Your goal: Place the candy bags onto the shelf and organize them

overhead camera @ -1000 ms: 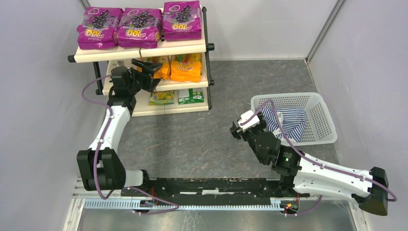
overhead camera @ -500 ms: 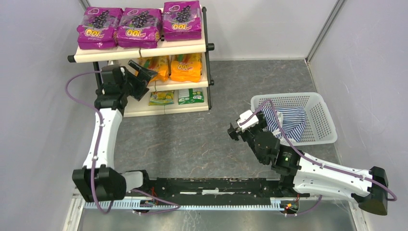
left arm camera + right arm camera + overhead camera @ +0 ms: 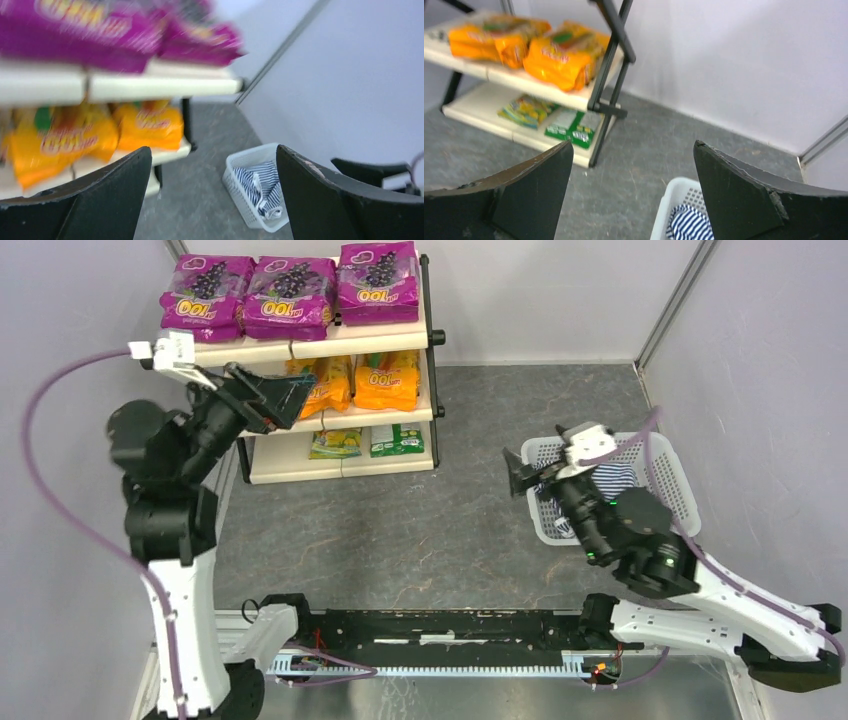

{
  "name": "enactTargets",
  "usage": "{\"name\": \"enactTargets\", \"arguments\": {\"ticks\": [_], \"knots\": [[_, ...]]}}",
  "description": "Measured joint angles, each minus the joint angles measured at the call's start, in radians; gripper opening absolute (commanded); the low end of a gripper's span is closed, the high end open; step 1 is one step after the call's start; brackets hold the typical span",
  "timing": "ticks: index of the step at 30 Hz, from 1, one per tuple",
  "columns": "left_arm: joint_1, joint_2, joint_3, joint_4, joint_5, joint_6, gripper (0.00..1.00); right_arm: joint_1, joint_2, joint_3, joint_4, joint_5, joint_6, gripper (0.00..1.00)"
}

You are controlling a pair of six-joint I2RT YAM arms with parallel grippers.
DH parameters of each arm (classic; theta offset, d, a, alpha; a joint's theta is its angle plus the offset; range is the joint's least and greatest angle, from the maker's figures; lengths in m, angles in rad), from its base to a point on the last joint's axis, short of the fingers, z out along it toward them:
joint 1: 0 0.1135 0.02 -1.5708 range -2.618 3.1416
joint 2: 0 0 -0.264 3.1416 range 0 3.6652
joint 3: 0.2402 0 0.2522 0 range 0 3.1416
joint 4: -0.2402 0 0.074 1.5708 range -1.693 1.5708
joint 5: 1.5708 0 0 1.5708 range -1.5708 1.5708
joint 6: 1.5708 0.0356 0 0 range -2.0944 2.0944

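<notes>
The shelf (image 3: 300,344) stands at the back left. Three purple candy bags (image 3: 290,295) lie on its top tier, orange bags (image 3: 386,380) on the middle tier, and green bags (image 3: 396,440) on the bottom tier. My left gripper (image 3: 290,400) is open and empty, raised in front of the shelf's left side. Its wrist view shows blurred purple bags (image 3: 100,30) and orange bags (image 3: 150,127) beyond the open gripper (image 3: 212,147). My right gripper (image 3: 518,475) is open and empty by the basket's left end. Its wrist view (image 3: 633,142) shows orange bags (image 3: 564,52) and green bags (image 3: 574,130).
A white mesh basket (image 3: 670,470) holding a blue-white striped cloth (image 3: 610,490) sits at the right on the grey floor. It also shows in the left wrist view (image 3: 250,160) and the right wrist view (image 3: 669,200). Grey walls enclose the left, back and right.
My left arm has drawn back from the middle tier and risen up and to the left. My right arm has lifted. Both grippers stay open.
</notes>
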Motion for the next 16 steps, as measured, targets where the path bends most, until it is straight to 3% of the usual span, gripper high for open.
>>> {"name": "enactTargets", "arguments": {"ticks": [4,10,16], "knots": [[-0.063,-0.053,0.125,0.073,0.05,0.085,1.0,0.0,-0.068,0.063,0.009,-0.041,-0.034,0.98],[-0.125,-0.188,0.132,0.166,0.086,0.154,1.0,-0.002,-0.164,0.051,0.052,-0.067,-0.077,0.98],[-0.129,-0.202,0.12,0.194,0.089,0.195,1.0,-0.003,-0.175,0.001,0.085,-0.076,-0.097,0.98]]}}
